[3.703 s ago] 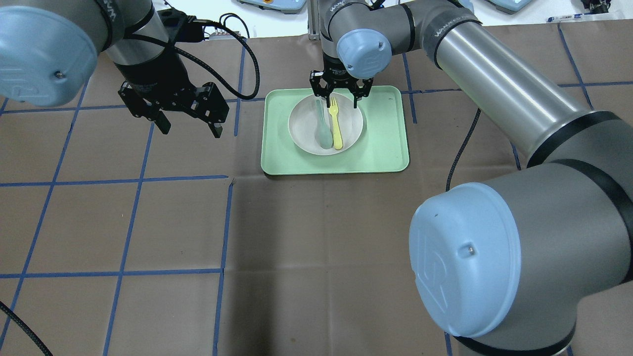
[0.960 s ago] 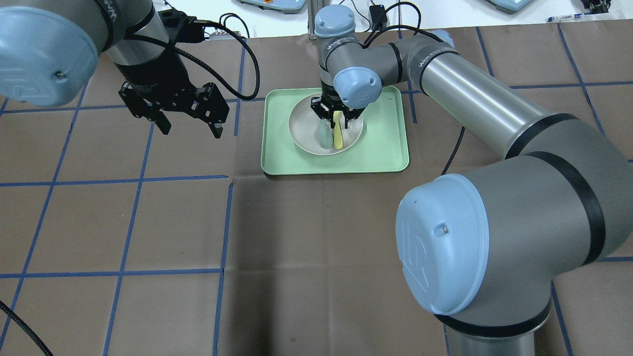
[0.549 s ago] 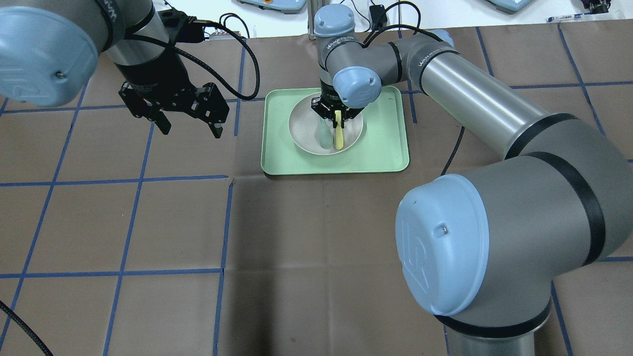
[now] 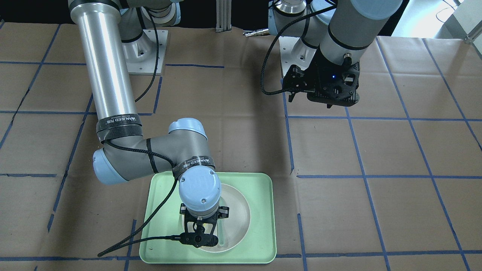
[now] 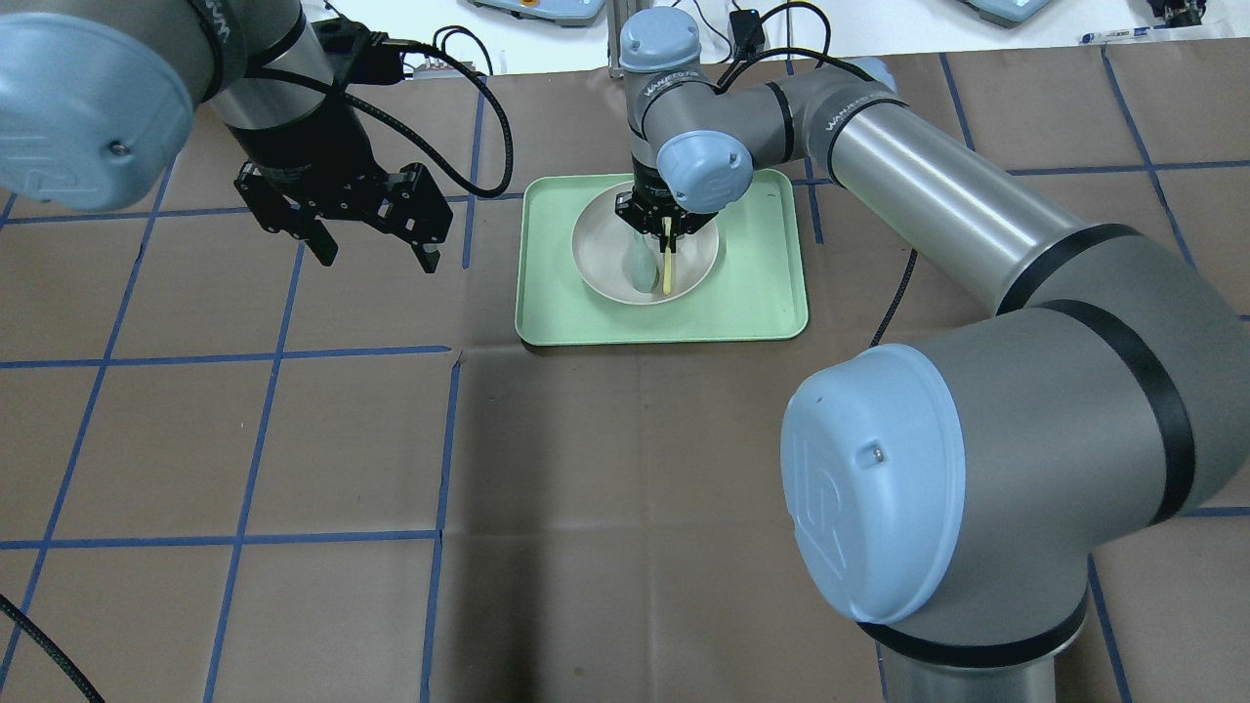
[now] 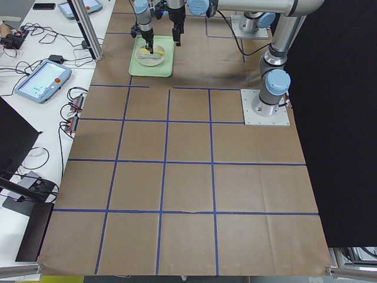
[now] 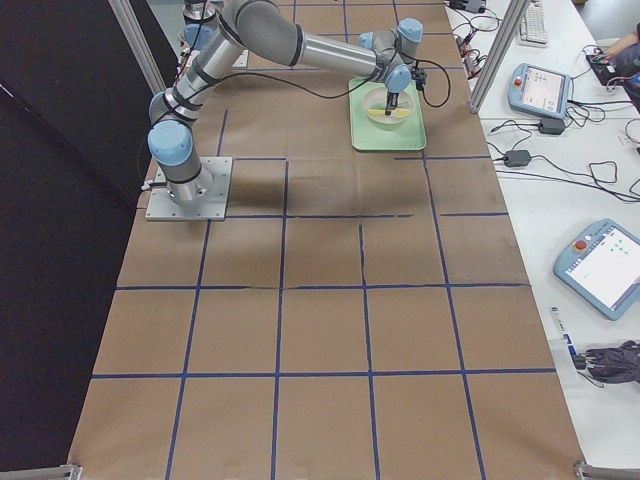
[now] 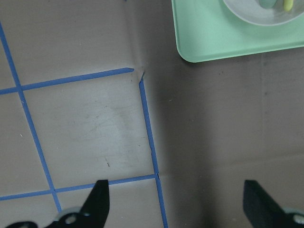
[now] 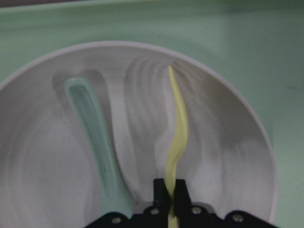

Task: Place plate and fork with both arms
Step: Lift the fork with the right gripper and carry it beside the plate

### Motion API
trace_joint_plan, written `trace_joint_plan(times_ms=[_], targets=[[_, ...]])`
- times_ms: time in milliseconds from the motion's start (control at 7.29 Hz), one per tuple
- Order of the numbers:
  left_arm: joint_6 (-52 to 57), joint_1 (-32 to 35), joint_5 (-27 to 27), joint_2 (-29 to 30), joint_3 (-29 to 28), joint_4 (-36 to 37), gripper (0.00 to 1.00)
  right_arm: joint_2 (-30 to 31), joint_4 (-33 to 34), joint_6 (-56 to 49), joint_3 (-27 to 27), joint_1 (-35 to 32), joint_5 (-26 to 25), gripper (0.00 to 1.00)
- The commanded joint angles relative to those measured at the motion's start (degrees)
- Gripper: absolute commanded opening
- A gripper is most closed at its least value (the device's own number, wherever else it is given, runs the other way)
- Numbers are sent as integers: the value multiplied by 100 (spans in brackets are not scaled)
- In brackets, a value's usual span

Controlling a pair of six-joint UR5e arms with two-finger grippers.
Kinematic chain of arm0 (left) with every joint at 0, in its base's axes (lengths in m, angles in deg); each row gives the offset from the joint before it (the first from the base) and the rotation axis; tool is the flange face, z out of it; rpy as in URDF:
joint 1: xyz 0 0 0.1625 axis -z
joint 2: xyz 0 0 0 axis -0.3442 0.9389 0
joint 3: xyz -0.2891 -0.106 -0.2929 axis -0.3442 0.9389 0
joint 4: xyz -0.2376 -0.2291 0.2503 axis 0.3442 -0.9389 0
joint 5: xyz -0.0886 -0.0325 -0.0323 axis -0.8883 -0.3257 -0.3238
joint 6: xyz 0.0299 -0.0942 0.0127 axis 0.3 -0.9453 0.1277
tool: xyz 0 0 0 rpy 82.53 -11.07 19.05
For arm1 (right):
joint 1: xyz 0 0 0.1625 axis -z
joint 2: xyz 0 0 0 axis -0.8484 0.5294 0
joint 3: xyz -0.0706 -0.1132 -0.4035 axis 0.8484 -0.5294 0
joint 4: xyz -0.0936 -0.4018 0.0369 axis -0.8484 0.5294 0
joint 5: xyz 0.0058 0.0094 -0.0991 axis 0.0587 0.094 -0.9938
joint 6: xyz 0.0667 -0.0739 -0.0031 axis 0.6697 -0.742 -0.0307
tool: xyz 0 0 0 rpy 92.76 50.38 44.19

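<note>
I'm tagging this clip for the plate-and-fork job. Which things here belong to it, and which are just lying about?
Job:
- plate, on the tray
- fork, tilted up off the plate
- right gripper, shut on the fork
- left gripper, open, over bare table beside the tray

Lying about:
- spoon, in the plate
- tray
</note>
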Motion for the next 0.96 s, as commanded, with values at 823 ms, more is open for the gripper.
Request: trace_joint_plan(times_ms=[823], targets=[[-2,16,-68,0,88,0,100,1046,-798,-144,45,105,198,0]])
